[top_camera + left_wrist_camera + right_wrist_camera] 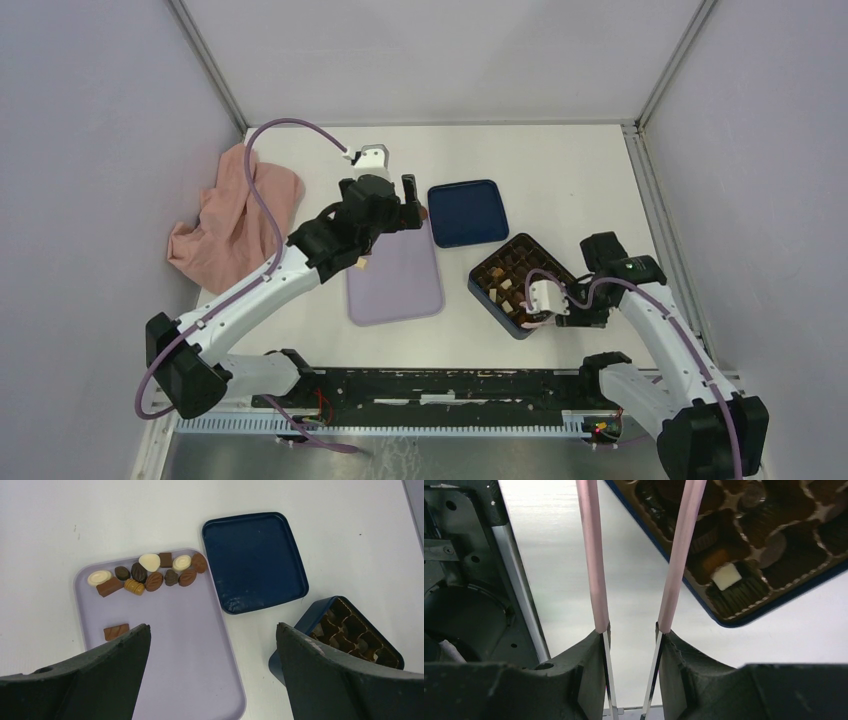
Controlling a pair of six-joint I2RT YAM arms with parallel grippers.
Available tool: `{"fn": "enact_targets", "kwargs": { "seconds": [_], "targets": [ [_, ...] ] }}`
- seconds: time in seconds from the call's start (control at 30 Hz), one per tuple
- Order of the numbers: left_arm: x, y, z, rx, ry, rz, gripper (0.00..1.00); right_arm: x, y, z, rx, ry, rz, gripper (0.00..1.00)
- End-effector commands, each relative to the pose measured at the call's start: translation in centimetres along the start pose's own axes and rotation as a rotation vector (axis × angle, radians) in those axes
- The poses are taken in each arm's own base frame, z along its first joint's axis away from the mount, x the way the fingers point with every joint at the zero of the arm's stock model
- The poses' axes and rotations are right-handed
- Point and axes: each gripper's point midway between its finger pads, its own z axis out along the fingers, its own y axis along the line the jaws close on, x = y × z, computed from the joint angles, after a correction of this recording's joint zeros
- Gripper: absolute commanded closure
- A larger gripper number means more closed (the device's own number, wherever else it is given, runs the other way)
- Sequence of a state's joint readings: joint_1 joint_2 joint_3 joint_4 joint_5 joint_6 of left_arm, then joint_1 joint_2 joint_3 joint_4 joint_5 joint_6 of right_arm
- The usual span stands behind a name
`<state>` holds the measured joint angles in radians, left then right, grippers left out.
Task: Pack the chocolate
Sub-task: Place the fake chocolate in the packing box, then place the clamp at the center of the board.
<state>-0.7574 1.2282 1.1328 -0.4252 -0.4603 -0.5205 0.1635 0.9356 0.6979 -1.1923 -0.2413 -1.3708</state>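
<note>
Several chocolate pieces (150, 574), dark brown, mid brown and cream-white, lie in a cluster at the far end of the lilac tray (185, 645). One brown piece (116, 631) lies apart on it. My left gripper (212, 630) is open and empty above the tray (395, 285). The dark blue box (520, 285) holds several pieces, among them a white one (726, 576). My right gripper (631, 635) holds pink-tipped tongs (594, 555) partly open beside the box (749, 530). The tongs' tips are out of frame.
The box's blue lid (468, 212) lies open side up behind the box, next to the tray. A pink cloth (235, 215) is bunched at the far left. The arms' base rail (430, 385) runs along the near edge.
</note>
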Motion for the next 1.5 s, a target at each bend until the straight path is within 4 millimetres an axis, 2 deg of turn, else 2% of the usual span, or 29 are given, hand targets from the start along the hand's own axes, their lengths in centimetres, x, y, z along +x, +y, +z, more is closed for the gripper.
{"fn": "enact_targets", "kwargs": {
  "seconds": [0.0,0.1,0.2,0.4,0.57,0.7,0.83,0.93,1.2,1.33,1.47],
  "targets": [
    [-1.9,-0.7,-0.1,0.013,-0.045,-0.036,0.00,-2.0,-2.8,-2.6,0.084,-0.089,0.021,0.57],
    [-2.5,-1.0,-0.1,0.021,-0.064,-0.042,0.00,-2.9,-5.1,-4.1,0.123,-0.159,0.118,0.58],
    [-3.2,-1.7,0.0,0.049,-0.080,-0.046,0.00,-2.8,-8.3,-5.3,0.185,-0.230,0.300,0.62],
    [-3.0,-3.7,0.6,0.149,-0.075,-0.074,0.00,-0.9,-14.9,-6.4,0.317,-0.366,0.735,0.67],
    [-1.4,-5.0,1.3,0.206,-0.025,-0.094,0.00,1.6,-18.3,-5.8,0.453,-0.435,1.058,0.67],
    [-0.3,-5.6,1.8,0.235,0.013,-0.083,0.00,3.9,-19.1,-4.3,0.551,-0.439,1.289,0.68],
    [1.0,-5.9,2.4,0.251,0.056,-0.052,0.00,6.0,-18.8,-1.8,0.611,-0.410,1.491,0.68],
    [1.8,-6.2,2.7,0.265,0.084,-0.035,0.01,6.4,-18.3,0.3,0.573,-0.394,1.585,0.68],
    [2.9,-6.2,3.2,0.265,0.116,-0.027,0.03,7.7,-18.2,3.5,0.548,-0.356,1.672,0.67],
    [3.1,-6.2,3.3,0.263,0.122,-0.032,0.03,9.1,-19.0,4.9,0.515,-0.264,1.660,0.63],
    [3.2,-6.1,3.3,0.258,0.121,-0.038,0.04,10.1,-20.7,5.2,0.479,-0.199,1.642,0.58]
  ]
}}
